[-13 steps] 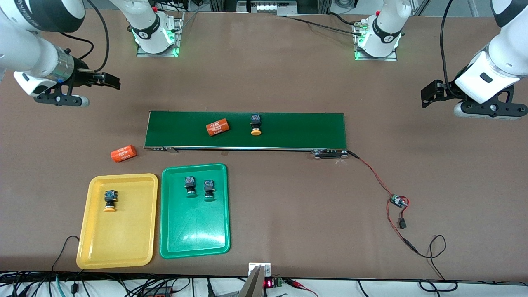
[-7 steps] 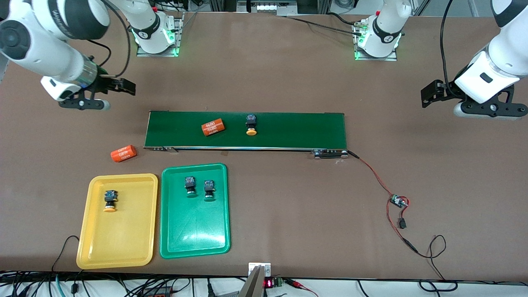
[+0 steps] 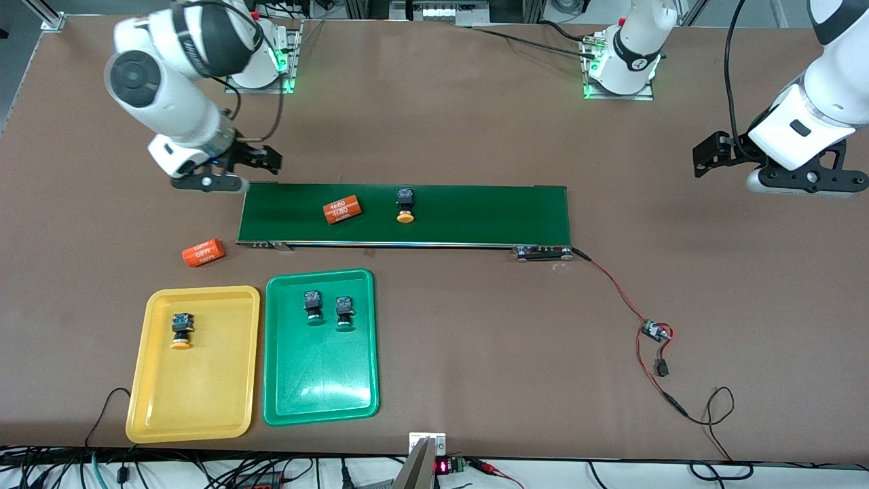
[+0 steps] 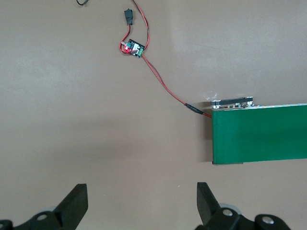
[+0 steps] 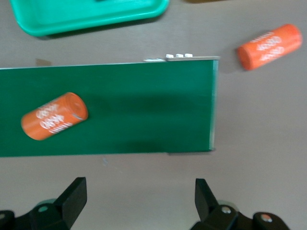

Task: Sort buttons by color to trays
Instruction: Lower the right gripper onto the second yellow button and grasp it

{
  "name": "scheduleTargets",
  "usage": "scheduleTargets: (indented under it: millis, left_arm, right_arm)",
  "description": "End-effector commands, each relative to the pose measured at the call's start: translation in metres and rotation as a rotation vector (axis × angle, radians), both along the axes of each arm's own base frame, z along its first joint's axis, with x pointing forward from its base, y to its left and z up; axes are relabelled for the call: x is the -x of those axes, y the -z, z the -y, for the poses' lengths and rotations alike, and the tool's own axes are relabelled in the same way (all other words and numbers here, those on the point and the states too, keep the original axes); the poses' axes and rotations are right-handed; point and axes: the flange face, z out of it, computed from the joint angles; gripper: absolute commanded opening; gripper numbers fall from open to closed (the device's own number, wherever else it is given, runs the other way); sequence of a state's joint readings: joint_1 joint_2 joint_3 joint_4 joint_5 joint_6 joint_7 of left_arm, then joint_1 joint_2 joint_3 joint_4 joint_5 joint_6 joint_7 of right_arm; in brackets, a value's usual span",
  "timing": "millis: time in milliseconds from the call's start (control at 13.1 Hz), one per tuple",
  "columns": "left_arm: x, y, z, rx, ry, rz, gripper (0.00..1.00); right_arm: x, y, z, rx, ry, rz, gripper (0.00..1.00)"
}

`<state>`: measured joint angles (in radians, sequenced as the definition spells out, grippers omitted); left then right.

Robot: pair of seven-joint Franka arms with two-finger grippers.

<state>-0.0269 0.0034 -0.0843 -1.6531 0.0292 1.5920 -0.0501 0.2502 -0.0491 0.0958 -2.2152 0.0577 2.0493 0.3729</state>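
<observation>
One yellow-capped button [image 3: 404,205] rides on the dark-green belt [image 3: 475,214]. Another yellow-capped button [image 3: 180,331] lies in the yellow tray [image 3: 197,387]. Two green-capped buttons [image 3: 312,306] [image 3: 345,312] stand side by side in the green tray [image 3: 319,380]. My right gripper [image 3: 268,157] [image 5: 140,196] hangs open and empty over the bare table, beside the belt's corner at the right arm's end. My left gripper [image 3: 706,155] [image 4: 142,203] waits open and empty over the table, off the belt's other end [image 4: 261,134].
An orange "4680" cylinder [image 3: 341,209] [image 5: 54,116] lies on the belt beside the button. A second cylinder [image 3: 203,252] [image 5: 270,46] lies on the table between belt and yellow tray. Red-black wires and a small circuit board [image 3: 656,331] [image 4: 132,48] trail from the belt's left-arm end.
My right arm has swung in from the table's edge to the belt's corner. The button and the cylinder on the belt have drifted toward the right arm's end. The left arm has stayed still.
</observation>
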Motion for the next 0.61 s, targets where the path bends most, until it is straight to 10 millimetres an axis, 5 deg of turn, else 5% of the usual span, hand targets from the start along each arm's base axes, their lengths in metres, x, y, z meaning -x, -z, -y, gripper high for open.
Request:
scheduleTargets:
  millis: [0, 532]
  left_arm:
    - [-0.001, -0.006, -0.001, 0.014, 0.002, -0.006, 1.0]
    - [-0.001, -0.005, -0.001, 0.014, 0.002, -0.008, 1.0]
  right_arm:
    - [-0.005, 0.023, -0.027, -0.009, 0.044, 0.012, 1.0]
    - [-0.006, 0.066, -0.077, -0.035, -0.001, 0.065, 1.0]
